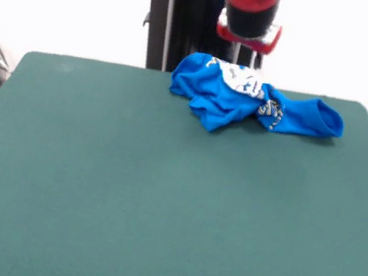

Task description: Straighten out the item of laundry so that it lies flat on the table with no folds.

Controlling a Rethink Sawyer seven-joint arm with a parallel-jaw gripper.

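Table [160,197]: the dark green cloth-covered surface is filling nearly the whole front view, nearest the camera and largest of all. Its near and middle parts are lying bare, so the shirt appears to have ample room to be spread out.

Pedestal [181,25]: the black stand is rising behind the table's far edge, carrying the arm, which is why the arm is reaching the shirt from behind and above.

T-shirt [246,99]: the bright blue item of laundry is sitting bunched in a heap at the table's far edge, right of centre. It is mounding up in thick folds on its left side, with a white printed patch showing on top, while a rolled tube of cloth, probably a sleeve or the hem, is trailing off to the right. It is far from flat; the task looks barely begun.

Arm [250,5]: the red and black arm is coming down from the top edge directly over the heap's highest part, probably because that raised cloth is the easiest place to take hold and pull a layer free.

Gripper [246,58]: it is hanging just above or touching the white printed patch. Its tips are hiding against the cloth, so whether it is wide, narrow or pinching the fabric I cannot tell.

Next move: my judgement is that a layer needs drawing toward the bare middle of the table.
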